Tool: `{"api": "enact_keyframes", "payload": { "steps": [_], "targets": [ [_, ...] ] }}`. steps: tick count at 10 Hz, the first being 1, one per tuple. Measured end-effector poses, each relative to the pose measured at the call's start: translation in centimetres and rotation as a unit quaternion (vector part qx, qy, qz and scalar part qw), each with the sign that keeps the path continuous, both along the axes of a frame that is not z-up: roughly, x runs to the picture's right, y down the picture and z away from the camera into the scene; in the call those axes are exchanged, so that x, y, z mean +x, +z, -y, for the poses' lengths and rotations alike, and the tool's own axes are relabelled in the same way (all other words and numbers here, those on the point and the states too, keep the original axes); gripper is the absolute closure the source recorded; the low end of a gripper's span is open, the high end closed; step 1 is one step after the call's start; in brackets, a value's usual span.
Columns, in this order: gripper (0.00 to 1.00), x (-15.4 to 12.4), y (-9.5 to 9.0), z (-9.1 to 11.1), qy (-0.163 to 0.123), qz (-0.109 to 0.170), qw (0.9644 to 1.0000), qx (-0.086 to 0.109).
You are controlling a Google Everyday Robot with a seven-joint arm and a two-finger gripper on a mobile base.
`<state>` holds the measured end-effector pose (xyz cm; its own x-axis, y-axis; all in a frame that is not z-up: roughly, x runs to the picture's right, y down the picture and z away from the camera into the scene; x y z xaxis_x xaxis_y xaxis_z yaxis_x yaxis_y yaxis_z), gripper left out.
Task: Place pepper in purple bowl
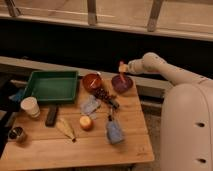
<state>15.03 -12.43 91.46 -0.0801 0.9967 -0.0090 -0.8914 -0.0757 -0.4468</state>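
I see red-orange pepper (121, 67) at my white gripper (124, 69), dull purple bowl (121, 84), green tray (50, 86), red-brown bowl (91, 82)

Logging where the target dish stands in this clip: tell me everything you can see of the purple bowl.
The purple bowl is small, round and dull mauve, with a smooth look. It stands upright at the far right edge of the wooden table, just right of the red-brown bowl. The gripper hangs directly above it, holding the red-orange pepper with its tip pointing down toward the bowl's opening.
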Motion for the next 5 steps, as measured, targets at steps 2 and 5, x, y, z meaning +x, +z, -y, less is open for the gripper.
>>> {"api": "enact_keyframes", "payload": {
  "steps": [2,5],
  "targets": [
    [0.77,0.2,1.1,-1.6,0.006,0.005,0.9998,-0.020],
    [0.45,-0.5,3.3,-4.6,0.009,0.016,0.9983,-0.055]
  ]
}}
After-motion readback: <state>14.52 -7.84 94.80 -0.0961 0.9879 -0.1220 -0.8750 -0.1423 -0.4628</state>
